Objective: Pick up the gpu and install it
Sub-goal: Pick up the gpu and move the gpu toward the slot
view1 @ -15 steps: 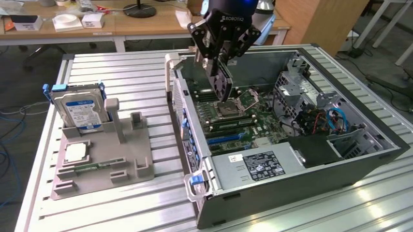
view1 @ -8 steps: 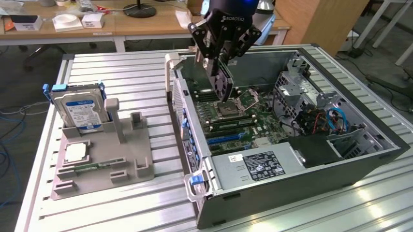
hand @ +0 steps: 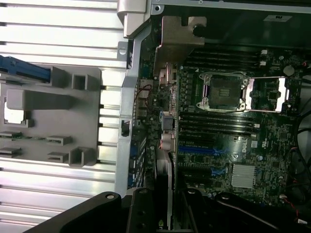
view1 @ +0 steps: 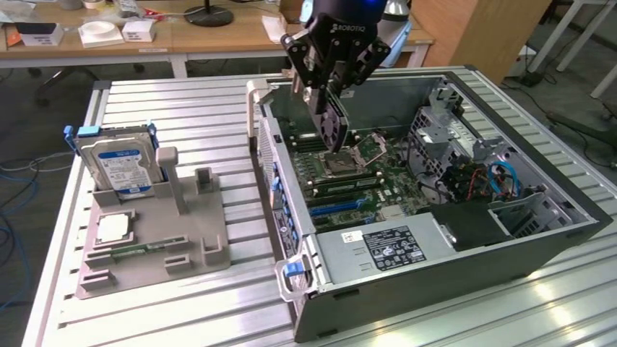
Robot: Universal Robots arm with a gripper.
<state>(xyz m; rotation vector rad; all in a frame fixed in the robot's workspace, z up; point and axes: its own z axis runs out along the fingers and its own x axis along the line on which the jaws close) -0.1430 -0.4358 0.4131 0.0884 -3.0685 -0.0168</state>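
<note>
— Gripper [view1: 331,88] state?
— Clamped on the gpu [view1: 330,123]; card hangs edge-down between the fingers.
— Card position?
— Inside the open computer case [view1: 463,267], over the motherboard [view1: 386,184], beside the CPU socket [view1: 371,150]. Contact with the board: none. Hard drive [view1: 118,165] stands well apart.

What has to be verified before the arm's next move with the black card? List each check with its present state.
1. Grip: gripper shut on the thin flat rectangular black gpu card: ok.
2. Card held over the open dark grey metal computer case: ok.
3. Card seated in the green motherboard: not ok, it hangs above it.
4. Long blue expansion slot empty: ok.
5. Card's lower edge lined up with that slot: cannot tell.
</note>
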